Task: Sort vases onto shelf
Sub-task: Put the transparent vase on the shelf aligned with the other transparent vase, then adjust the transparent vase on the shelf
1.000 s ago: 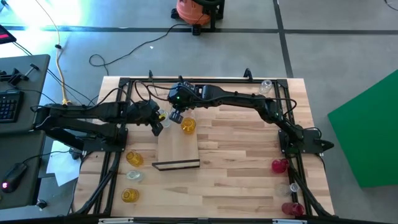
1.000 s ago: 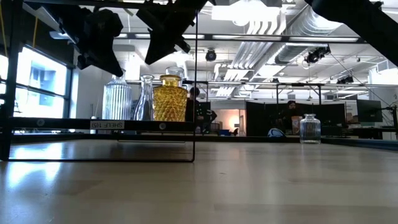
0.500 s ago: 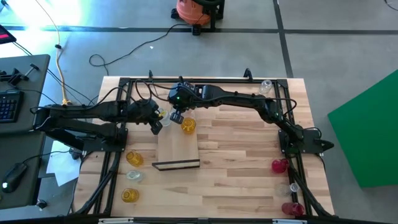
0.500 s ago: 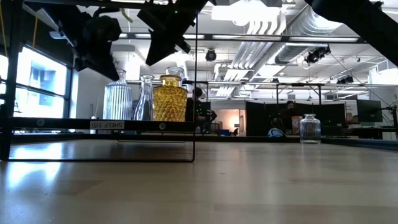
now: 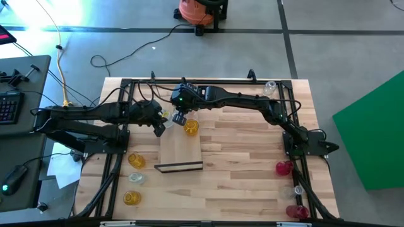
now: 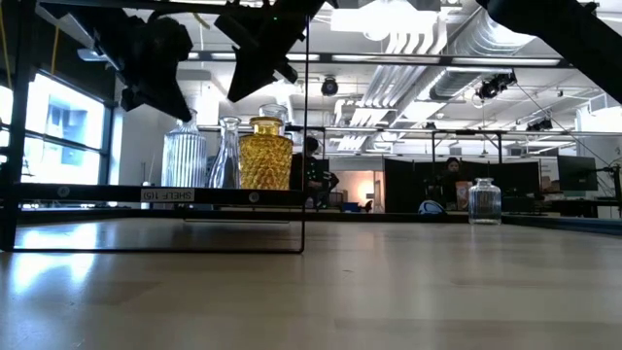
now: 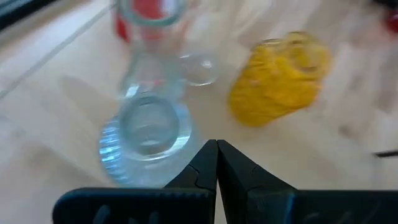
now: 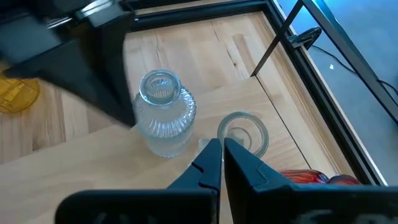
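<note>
While both arms hang over the far end of the shelf (image 5: 181,153), I read this as a pause between placements. The shelf lies mid-table, dark strip toward the near edge, so vases fill from the far end: there stand a ribbed clear vase (image 6: 184,157), a slim clear one (image 6: 227,156) and an amber vase (image 6: 264,154), close together in a row. The left gripper (image 5: 159,129) hovers just above the ribbed vase (image 7: 144,134), fingers pressed together, holding nothing. The right gripper (image 5: 178,118) is also closed and empty, above the same cluster (image 8: 165,118). Unsorted stock waits by colour at the table sides: ambers and one clear by the left rail (image 5: 136,160), reds by the right rail (image 5: 283,168), one clear at the far right corner (image 5: 270,86). My guess: next pick comes from those groups.
</note>
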Controlling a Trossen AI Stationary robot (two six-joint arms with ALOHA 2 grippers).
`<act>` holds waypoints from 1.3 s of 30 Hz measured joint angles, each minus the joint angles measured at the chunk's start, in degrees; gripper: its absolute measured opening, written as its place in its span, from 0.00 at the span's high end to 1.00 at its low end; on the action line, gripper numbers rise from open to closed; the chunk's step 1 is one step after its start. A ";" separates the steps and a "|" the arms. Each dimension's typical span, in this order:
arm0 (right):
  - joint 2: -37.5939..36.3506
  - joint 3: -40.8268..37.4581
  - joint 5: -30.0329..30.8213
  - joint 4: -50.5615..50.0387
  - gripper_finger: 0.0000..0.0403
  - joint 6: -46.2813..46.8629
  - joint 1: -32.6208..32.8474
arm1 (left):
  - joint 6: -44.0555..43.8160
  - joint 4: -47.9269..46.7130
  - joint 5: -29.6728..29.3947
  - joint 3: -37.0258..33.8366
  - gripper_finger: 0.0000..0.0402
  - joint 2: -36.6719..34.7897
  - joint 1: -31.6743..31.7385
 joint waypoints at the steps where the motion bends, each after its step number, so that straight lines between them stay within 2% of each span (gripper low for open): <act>1: 0.00 0.00 -0.02 0.00 1.00 0.00 0.00 | 0.00 0.61 0.97 0.00 1.00 0.00 -0.02; 7: -0.02 0.00 0.00 0.02 1.00 0.00 0.01 | -0.44 2.84 1.14 0.00 1.00 0.00 0.00; 14: -0.02 0.00 -0.02 0.02 1.00 0.00 0.02 | -0.23 2.34 -2.32 0.00 1.00 0.00 0.08; 28: -0.02 0.00 -0.46 0.00 1.00 0.15 0.00 | 2.10 1.84 -2.82 0.00 1.00 0.00 4.01; 35: -0.02 0.00 -1.40 0.02 1.00 -0.42 -0.01 | 2.12 2.63 0.04 0.00 1.00 0.00 4.33; 39: -0.35 -0.07 -3.96 -0.12 1.00 -0.52 -0.77 | 1.96 6.90 4.35 -0.02 1.00 -1.60 4.33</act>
